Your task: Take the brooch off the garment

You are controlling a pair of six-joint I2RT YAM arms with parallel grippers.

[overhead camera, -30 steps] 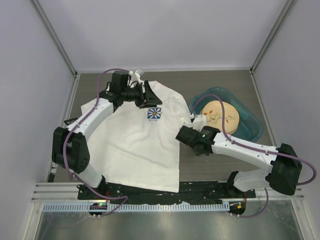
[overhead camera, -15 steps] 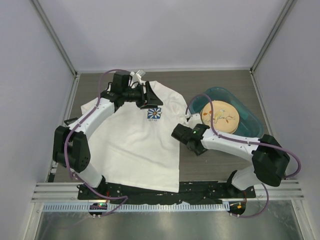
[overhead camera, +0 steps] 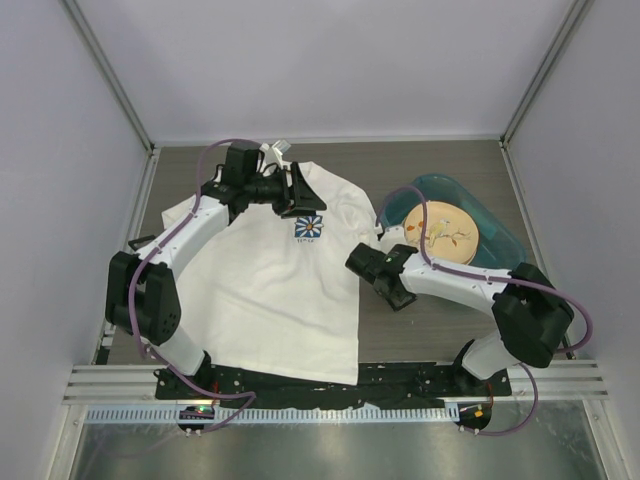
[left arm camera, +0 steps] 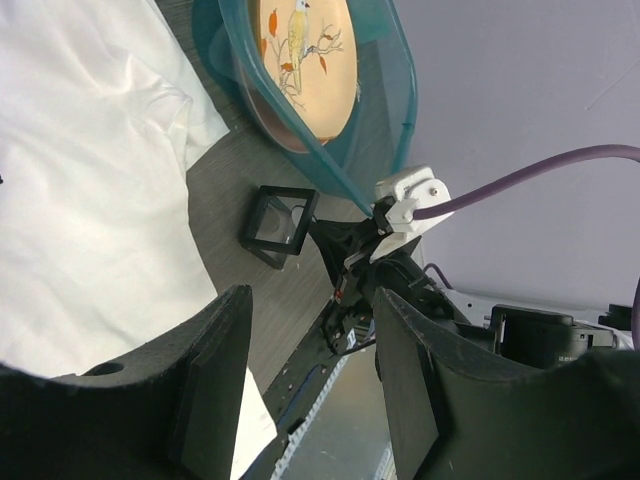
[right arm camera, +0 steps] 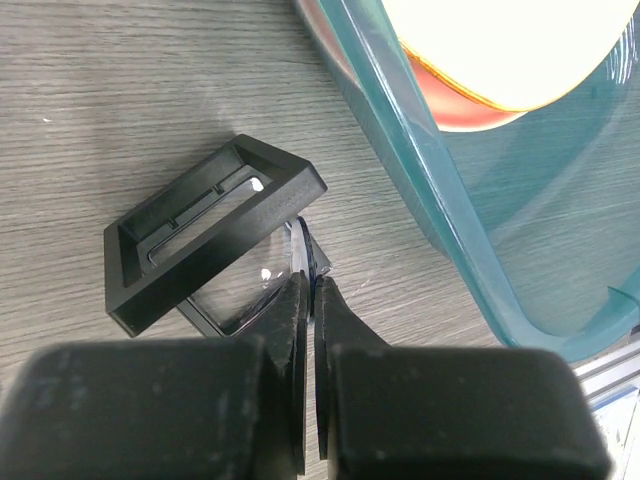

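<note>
Right wrist view: pinching the brooch (right arm camera: 312, 258), a dark-blue sliver, between closed right fingers (right arm camera: 292, 330), just above the open black box (right arm camera: 210, 235) lying on the table (right arm camera: 120, 100) beside the teal basin (right arm camera: 420, 180), toward the right edge. Holding left fingers (left arm camera: 215, 370) spread and empty over the chest of the garment (overhead camera: 270, 290), near the table's far edge.

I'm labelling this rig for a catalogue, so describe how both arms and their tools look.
The two arms match. The left arm and the right arm are each built of white tubular links joined by blocky black joint housings. A purple cable loops loosely along each one. Each ends in a matte black tool with two flat fingers: the left tool and the right tool.
</note>
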